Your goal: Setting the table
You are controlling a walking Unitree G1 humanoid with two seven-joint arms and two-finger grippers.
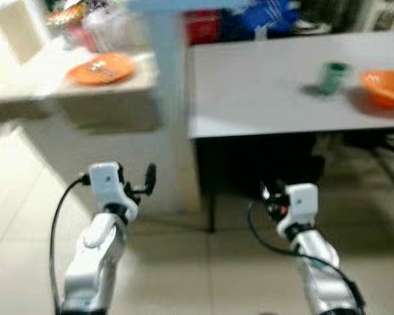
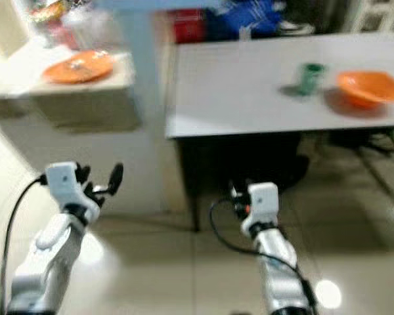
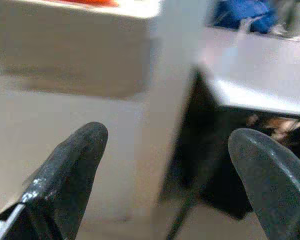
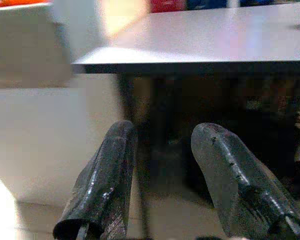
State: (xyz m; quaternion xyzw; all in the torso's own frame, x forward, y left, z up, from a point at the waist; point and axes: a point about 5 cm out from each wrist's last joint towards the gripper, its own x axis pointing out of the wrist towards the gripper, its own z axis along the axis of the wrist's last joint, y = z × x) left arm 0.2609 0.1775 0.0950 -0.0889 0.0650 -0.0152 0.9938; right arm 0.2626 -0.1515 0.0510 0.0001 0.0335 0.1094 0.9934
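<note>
**Background clutter, blurred**

Blue bag [image 1: 262, 16] and red box [image 1: 202, 25] beyond the table's far edge. White chair [image 1: 18, 27] at far right. Pale tiled floor [image 1: 203, 275] below. Dark clutter under the table, too blurred to identify.

No text, label or number is legible anywhere; everything is blurred.
</note>
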